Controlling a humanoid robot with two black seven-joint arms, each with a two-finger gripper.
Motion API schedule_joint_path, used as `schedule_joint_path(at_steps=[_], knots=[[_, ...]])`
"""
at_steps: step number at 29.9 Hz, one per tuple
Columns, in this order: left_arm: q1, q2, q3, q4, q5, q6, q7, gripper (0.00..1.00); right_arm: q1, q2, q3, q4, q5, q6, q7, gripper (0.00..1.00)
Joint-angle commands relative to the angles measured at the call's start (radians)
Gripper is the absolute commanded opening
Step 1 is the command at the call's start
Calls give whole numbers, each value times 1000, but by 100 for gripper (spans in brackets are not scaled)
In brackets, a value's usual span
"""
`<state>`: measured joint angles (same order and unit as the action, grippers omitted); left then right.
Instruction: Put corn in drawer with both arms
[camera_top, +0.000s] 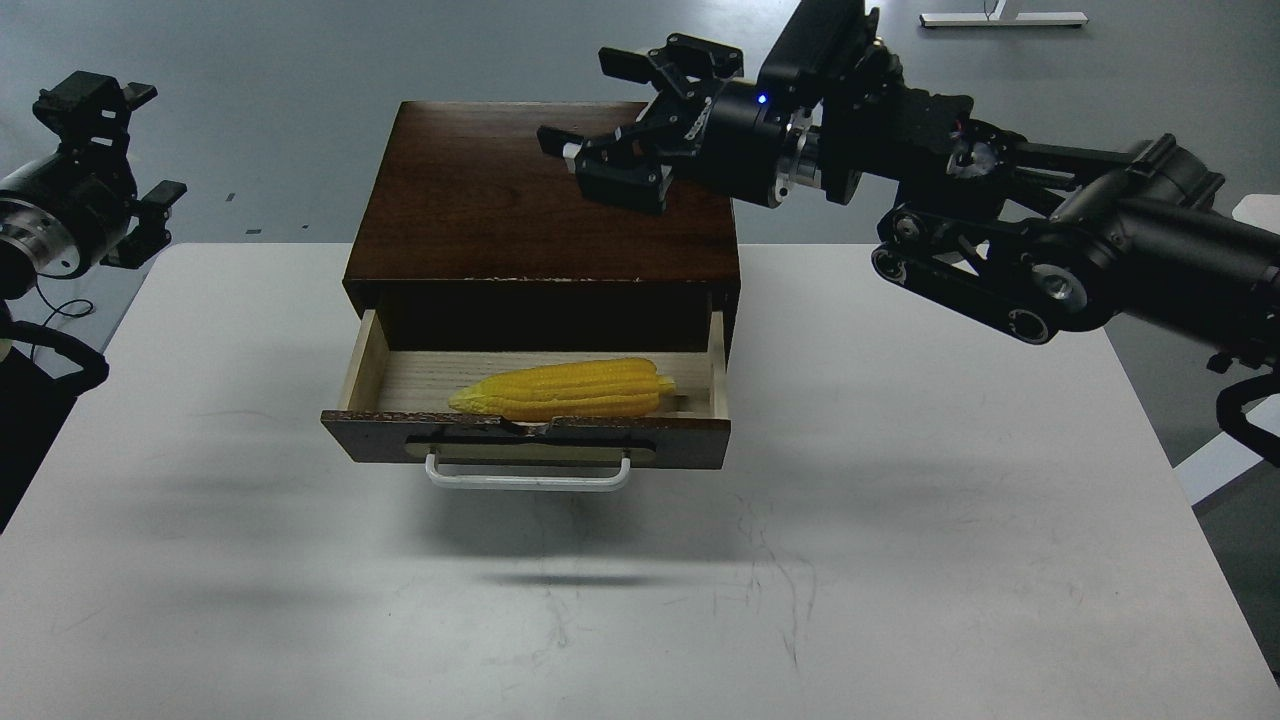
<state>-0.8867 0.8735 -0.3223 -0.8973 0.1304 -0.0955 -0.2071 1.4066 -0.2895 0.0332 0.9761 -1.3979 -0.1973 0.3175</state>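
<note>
The drawer (380, 372) stood pulled out from the box (540, 200) on the white surface (900, 500). The corn (566, 388) lay inside it on the pale wood, lengthwise, its tapered end pointing left, close behind the drawer front. The right pincer (600, 110) hung above the box top with its fingers spread and nothing held. The left pincer (120, 150) sat off the surface's left edge, its fingers spread open.

Even overhead light, sharp focus throughout; soft arm shadows fall across the near white table (900, 560), no glare.
</note>
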Motion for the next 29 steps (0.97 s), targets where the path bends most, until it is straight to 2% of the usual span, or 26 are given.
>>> schedule_joint_path(at_steps=[1, 3, 4, 8, 10, 17, 22, 29], knots=[[0, -1, -3, 0, 0, -1, 2, 99, 6, -66, 2, -28, 419, 100, -63, 95], [-1, -1, -3, 0, -2, -10, 2, 99, 2, -121, 1, -30, 652, 174, -122, 95], [0, -1, -3, 0, -3, -18, 2, 99, -8, -157, 7, -30, 789, 227, -168, 95], [0, -2, -4, 0, -12, -24, 2, 99, -82, -259, 22, -25, 1124, 367, -262, 95], [0, -4, -4, 1, -17, -29, 2, 99, -135, -279, 49, -27, 1230, 387, -281, 95], [5, -13, -3, 21, -20, -96, 11, 99, -311, -283, 210, -27, 1404, 366, -294, 95], [6, -16, -3, 24, -20, -96, 15, 99, -365, -277, 264, -27, 1451, 334, -336, 96], [9, -25, -1, 23, -23, -104, 15, 99, -405, -232, 252, -31, 1445, 294, -334, 100]])
